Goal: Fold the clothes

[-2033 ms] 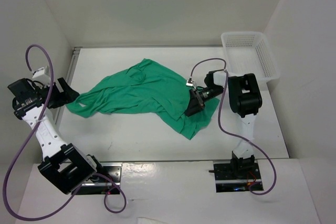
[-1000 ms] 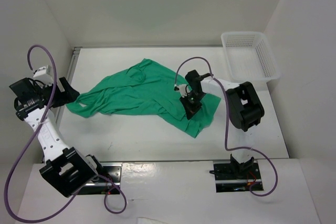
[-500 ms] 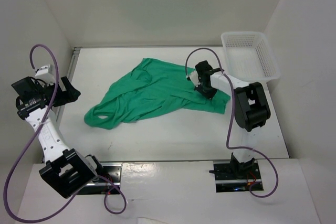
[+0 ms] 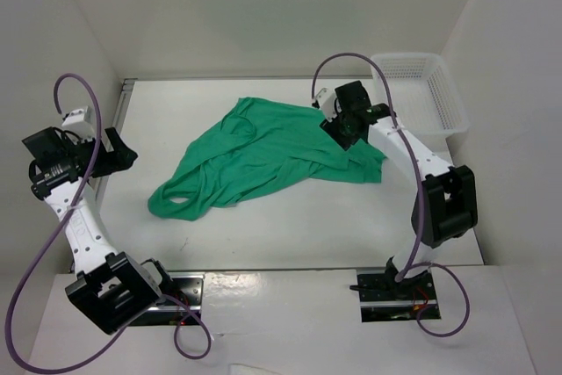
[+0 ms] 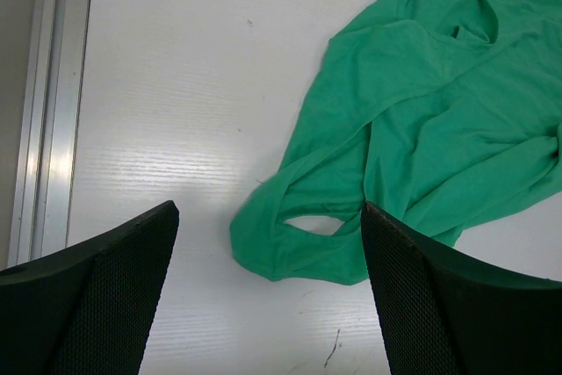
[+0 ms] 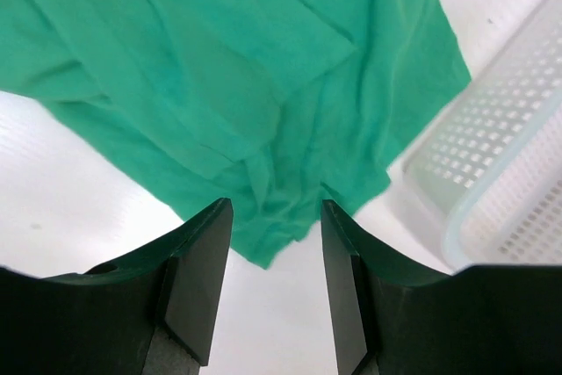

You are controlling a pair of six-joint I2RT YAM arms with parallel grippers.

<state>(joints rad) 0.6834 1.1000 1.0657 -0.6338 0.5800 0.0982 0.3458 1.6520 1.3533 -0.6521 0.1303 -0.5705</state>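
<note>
The green T-shirt (image 4: pixel 263 151) lies crumpled across the middle of the table, its neck hole toward the back and a looped sleeve (image 5: pixel 299 234) at its front left end. My right gripper (image 4: pixel 347 129) hovers above the shirt's right edge (image 6: pixel 219 59). Its jaws (image 6: pixel 275 208) are open with nothing between them, and the cloth lies loose on the table below. My left gripper (image 4: pixel 118 154) stands wide open at the left edge of the table, apart from the shirt. In the left wrist view its fingers (image 5: pixel 268 217) frame the sleeve from above without touching it.
A white mesh basket (image 4: pixel 421 85) stands at the back right corner, close to the shirt's right edge (image 6: pixel 500 173). A metal rail (image 5: pixel 39 103) runs along the table's left side. White walls close the table in on three sides.
My right gripper carried the shirt's right edge toward the back right, then opened and let it drop. The shirt's left end slid right, away from my left gripper, which barely moved.
</note>
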